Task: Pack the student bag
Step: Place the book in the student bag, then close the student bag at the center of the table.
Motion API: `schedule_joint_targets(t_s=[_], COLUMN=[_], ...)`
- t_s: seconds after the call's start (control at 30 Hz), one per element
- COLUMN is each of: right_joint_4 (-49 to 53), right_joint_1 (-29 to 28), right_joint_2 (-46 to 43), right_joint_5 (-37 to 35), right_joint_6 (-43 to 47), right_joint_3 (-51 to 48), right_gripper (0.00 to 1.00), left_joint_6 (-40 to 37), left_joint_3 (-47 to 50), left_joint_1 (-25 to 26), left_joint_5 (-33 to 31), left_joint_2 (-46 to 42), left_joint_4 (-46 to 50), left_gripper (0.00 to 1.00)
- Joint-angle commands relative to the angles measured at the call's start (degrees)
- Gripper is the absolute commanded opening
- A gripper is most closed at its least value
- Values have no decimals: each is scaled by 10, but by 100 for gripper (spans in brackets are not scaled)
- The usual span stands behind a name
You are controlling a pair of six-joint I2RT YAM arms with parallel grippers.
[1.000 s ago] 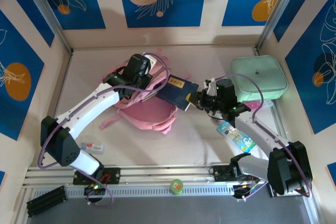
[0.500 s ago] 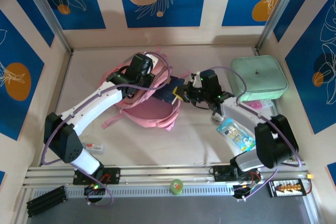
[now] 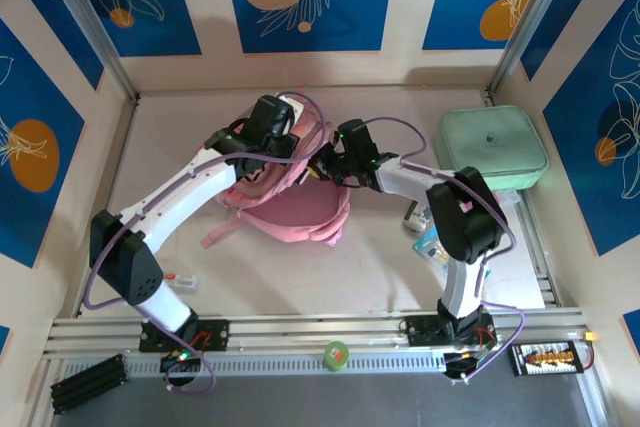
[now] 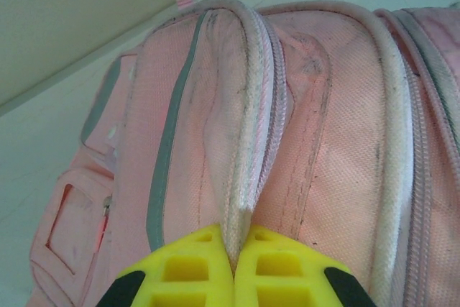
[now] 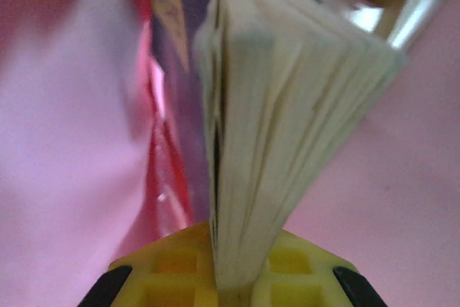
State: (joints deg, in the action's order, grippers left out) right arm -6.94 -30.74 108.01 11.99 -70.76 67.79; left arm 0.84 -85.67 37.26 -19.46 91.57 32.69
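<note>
Left gripper (image 3: 268,159) is closed. Its yellow pads (image 4: 194,278) pinch a fold of the bag (image 3: 290,212): a piped, zip-edged rim runs straight up from between the fingertips, with a grey-trimmed pocket panel to the left of it and more pink panels and zip lines to the right. The bag lies on the table (image 3: 350,277), under and just below the left gripper, its straps trailing to that gripper's lower left. It sits between the two grippers. Right gripper (image 3: 326,167) is at the bag's right edge, facing the left gripper and close to it, nose into the opening. It is clamped on a book (image 5: 287,106), whose page edges fan up from between the fingertips, with a dark cover and yellow label just left of the pages. Pink fabric shows on both sides of the book, so it is inside the bag; how deep can't be told. Behind the right gripper, under its arm, a clear packet (image 3: 432,242) lies on the table. Further right, well apart from the gripper, is a mint case (image 3: 493,145).
</note>
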Motion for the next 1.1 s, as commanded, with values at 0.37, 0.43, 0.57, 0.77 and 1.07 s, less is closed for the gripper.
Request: schedule_joint_targets(t_s=[0.37, 0.43, 0.57, 0.77, 1.07], right_joint_4=[-55, -74, -80, -88, 49], right_joint_1=[-5, -4, 0, 9, 49], right_joint_2=[91, 105, 122, 49, -117], right_joint_5=[34, 50, 99, 108, 70], right_joint_6=[-112, -110, -105, -63, 14], right_joint_3=[81, 99, 119, 60, -67], right_gripper=[12, 13, 21, 55, 61], left_joint_6=[26, 27, 26, 32, 55], left_joint_3=[-54, -60, -69, -74, -73], left_joint_1=[3, 2, 0, -5, -7], left_joint_5=[11, 13, 12, 24, 69], left_joint_2=[-2, 0, 2, 6, 23], left_joint_4=[-42, -35, -24, -21, -26], left_gripper=[2, 3, 4, 5, 7])
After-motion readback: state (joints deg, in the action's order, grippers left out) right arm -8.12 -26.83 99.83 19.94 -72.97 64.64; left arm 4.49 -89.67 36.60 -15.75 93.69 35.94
